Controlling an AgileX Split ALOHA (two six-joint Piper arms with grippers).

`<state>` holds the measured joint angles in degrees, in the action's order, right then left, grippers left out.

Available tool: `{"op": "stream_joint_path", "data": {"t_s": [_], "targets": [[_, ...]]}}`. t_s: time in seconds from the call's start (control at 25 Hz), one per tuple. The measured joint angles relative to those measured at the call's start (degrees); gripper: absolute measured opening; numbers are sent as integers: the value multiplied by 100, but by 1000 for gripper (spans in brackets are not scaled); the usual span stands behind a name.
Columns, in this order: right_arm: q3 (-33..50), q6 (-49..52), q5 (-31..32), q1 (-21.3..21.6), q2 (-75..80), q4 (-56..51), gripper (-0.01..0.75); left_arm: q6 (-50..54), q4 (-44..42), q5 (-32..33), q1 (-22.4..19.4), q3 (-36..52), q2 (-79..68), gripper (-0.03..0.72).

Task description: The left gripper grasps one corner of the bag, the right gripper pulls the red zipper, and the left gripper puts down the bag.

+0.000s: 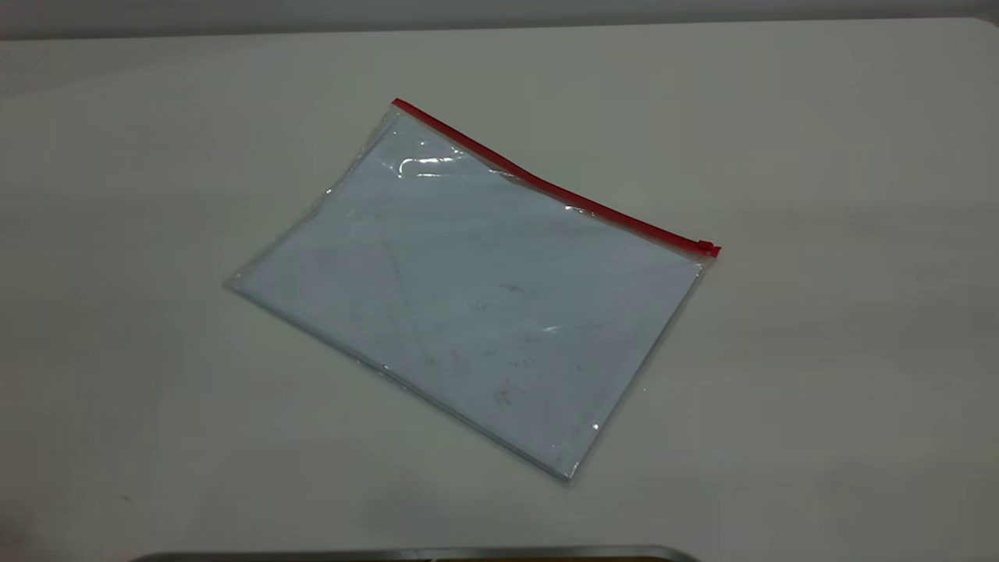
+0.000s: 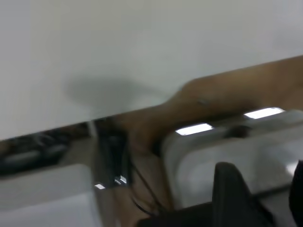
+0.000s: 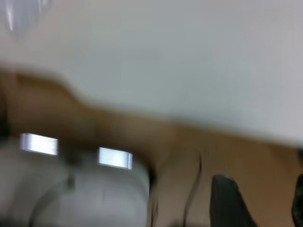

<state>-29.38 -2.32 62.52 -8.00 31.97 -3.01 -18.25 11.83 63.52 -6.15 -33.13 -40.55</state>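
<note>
The bag (image 1: 468, 297), a clear bluish scuffed pouch, lies flat and skewed on the white table. The red zipper (image 1: 546, 183) runs along its far long edge, with the small slider tab (image 1: 706, 247) at the right end. The red-strip corners are at far left (image 1: 398, 104) and right (image 1: 712, 254). Neither arm shows in the exterior view. In the left wrist view the left gripper (image 2: 265, 194) is open and empty, off the table's edge. In the right wrist view the right gripper (image 3: 262, 201) is open and empty, also beyond the table's edge. Neither wrist view shows the bag clearly.
The white table (image 1: 819, 351) surrounds the bag on all sides. A grey metal rim (image 1: 414, 554) shows at the near edge. The wrist views show the table's edge, brown floor (image 2: 236, 94) and pale grey equipment (image 3: 71, 198) below.
</note>
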Motion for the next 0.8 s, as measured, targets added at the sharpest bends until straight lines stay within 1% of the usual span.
{"op": "stream_joint_path", "data": {"t_s": [0.08, 0.24, 0.36, 0.52, 0.8], "targets": [[38, 42, -179, 0, -201, 18, 372, 52, -127, -146, 0, 286, 517, 360], [132, 64, 95, 0, -322, 49, 372, 267, -153, -132, 0, 385, 1389, 360], [180, 81, 95, 0, -374, 115, 372, 470, -176, 40, 0, 497, 1899, 360], [180, 80, 88, 0, -374, 125, 372, 708, -293, 62, 0, 503, 2423, 360], [180, 80, 84, 0, -374, 114, 372, 762, -293, 98, 0, 503, 3087, 360]]}}
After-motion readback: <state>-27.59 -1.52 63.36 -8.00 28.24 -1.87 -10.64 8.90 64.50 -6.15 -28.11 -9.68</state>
